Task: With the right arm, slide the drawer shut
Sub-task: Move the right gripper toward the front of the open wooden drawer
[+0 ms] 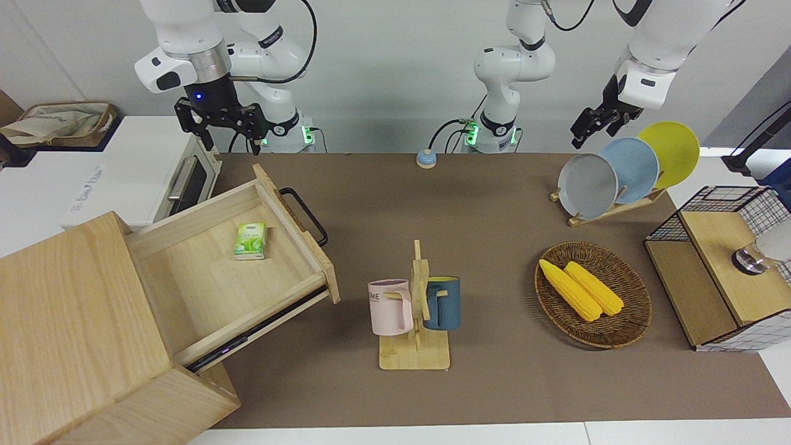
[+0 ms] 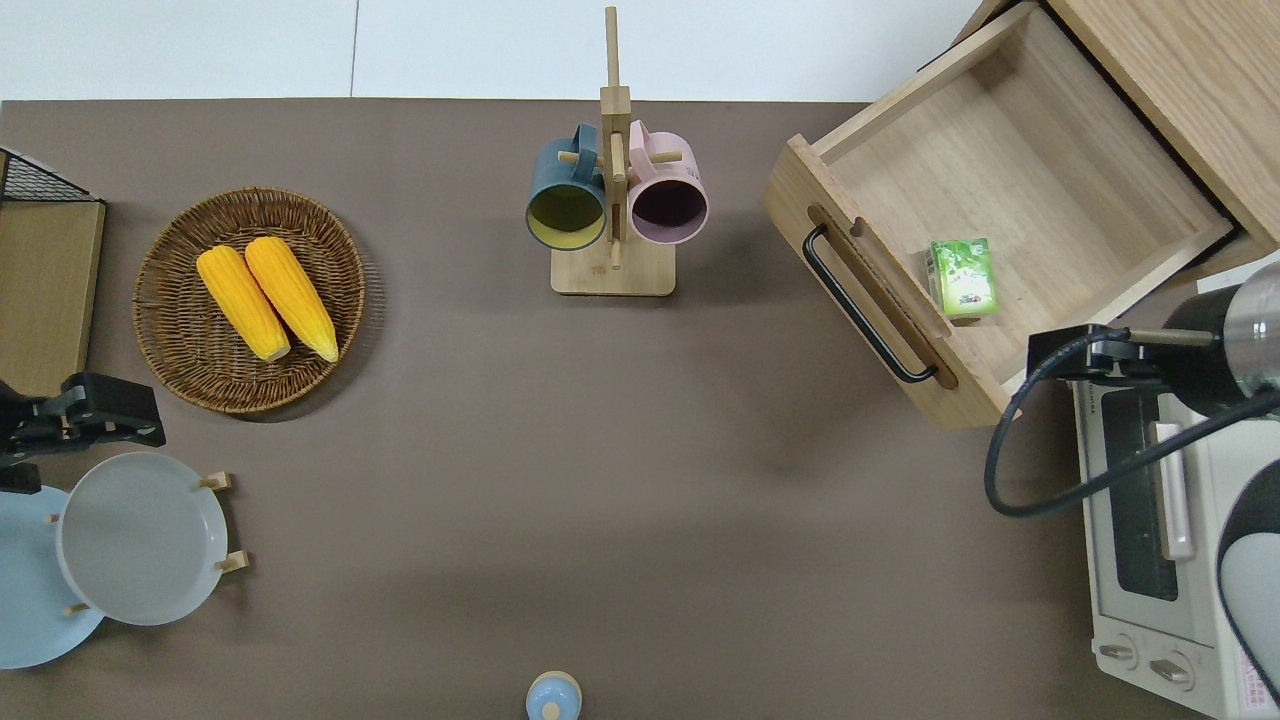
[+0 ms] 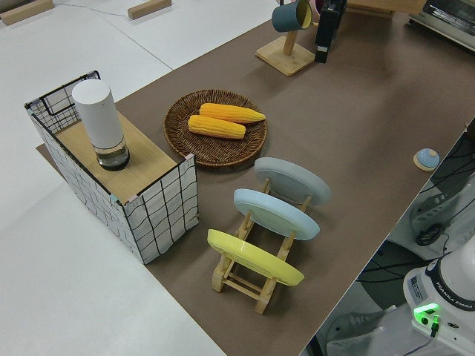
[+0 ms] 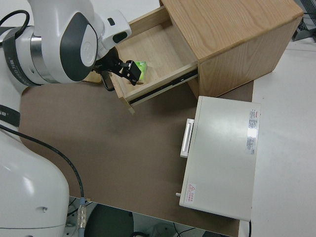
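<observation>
The pale-wood drawer (image 1: 204, 272) stands pulled far out of its cabinet (image 1: 74, 321), with its black bar handle (image 1: 306, 216) facing the table's middle. A small green pack (image 1: 250, 240) lies in it. The drawer (image 2: 1030, 170), its handle (image 2: 865, 310) and the pack (image 2: 962, 277) also show in the overhead view. My right gripper (image 1: 228, 135) is open and empty, up in the air. In the overhead view it (image 2: 1085, 355) is over the drawer's side wall nearest the robots, by the front corner. The right side view shows it (image 4: 121, 75) open above the drawer (image 4: 153, 49). My left arm is parked.
A white toaster oven (image 1: 142, 179) stands beside the drawer, nearer to the robots. A mug rack (image 1: 415, 309) with two mugs stands mid-table. A basket of corn (image 1: 593, 293), a plate rack (image 1: 618, 173) and a wire box (image 1: 723, 272) are toward the left arm's end.
</observation>
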`<state>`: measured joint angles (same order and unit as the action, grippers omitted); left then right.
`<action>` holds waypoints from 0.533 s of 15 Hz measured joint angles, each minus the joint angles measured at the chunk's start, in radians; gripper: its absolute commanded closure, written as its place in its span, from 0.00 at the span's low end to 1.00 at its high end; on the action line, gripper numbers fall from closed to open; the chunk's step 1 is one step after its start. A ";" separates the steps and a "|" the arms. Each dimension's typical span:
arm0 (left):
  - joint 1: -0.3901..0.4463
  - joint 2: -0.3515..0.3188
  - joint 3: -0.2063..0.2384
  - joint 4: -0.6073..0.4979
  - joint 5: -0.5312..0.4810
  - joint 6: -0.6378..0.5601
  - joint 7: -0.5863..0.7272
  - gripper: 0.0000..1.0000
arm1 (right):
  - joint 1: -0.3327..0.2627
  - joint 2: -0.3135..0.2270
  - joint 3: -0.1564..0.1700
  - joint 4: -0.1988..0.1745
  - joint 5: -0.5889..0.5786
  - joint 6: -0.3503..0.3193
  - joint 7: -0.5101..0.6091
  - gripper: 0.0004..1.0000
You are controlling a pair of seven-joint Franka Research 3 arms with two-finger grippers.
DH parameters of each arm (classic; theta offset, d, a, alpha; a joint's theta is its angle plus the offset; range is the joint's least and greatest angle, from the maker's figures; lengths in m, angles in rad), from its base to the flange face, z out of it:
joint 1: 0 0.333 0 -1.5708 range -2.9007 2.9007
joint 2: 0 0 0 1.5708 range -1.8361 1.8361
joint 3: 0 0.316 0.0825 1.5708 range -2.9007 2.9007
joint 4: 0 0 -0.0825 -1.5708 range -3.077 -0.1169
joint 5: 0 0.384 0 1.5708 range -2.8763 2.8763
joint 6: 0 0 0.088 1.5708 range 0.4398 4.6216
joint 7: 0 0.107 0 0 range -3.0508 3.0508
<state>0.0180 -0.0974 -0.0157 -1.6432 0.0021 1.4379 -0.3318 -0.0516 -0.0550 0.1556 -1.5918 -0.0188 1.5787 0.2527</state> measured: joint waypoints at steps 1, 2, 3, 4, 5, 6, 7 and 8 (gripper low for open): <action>0.000 0.000 0.000 0.000 0.000 0.000 0.000 0.01 | 0.006 0.002 -0.007 0.000 0.000 0.001 0.000 0.01; 0.000 0.000 0.000 0.000 0.000 0.000 0.000 0.01 | 0.006 0.002 -0.007 0.000 0.000 0.001 0.000 0.01; 0.000 0.000 0.000 0.000 0.000 0.000 0.000 0.01 | 0.006 0.002 -0.007 0.000 0.000 0.001 0.000 0.01; 0.000 0.000 0.000 0.000 0.000 0.000 0.000 0.01 | 0.006 0.002 -0.007 0.000 0.000 0.001 0.000 0.02; 0.000 0.000 0.000 0.000 0.000 0.000 0.000 0.01 | 0.006 0.002 -0.007 0.000 0.000 0.001 -0.001 0.03; 0.000 0.000 0.000 0.000 0.000 0.000 0.000 0.01 | 0.006 0.002 -0.007 0.000 0.000 0.001 -0.001 0.04; 0.000 0.000 0.000 0.000 0.000 0.000 0.000 0.01 | 0.006 0.002 -0.007 0.000 0.000 0.001 -0.001 0.08; 0.000 0.000 0.000 0.000 0.000 0.000 0.000 0.01 | 0.006 0.002 -0.007 0.000 0.000 0.001 -0.001 0.13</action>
<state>0.0180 -0.0974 -0.0157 -1.6432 0.0021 1.4379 -0.3318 -0.0453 -0.0526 0.1490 -1.5914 -0.0190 1.5795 0.2520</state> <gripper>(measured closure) 0.004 0.026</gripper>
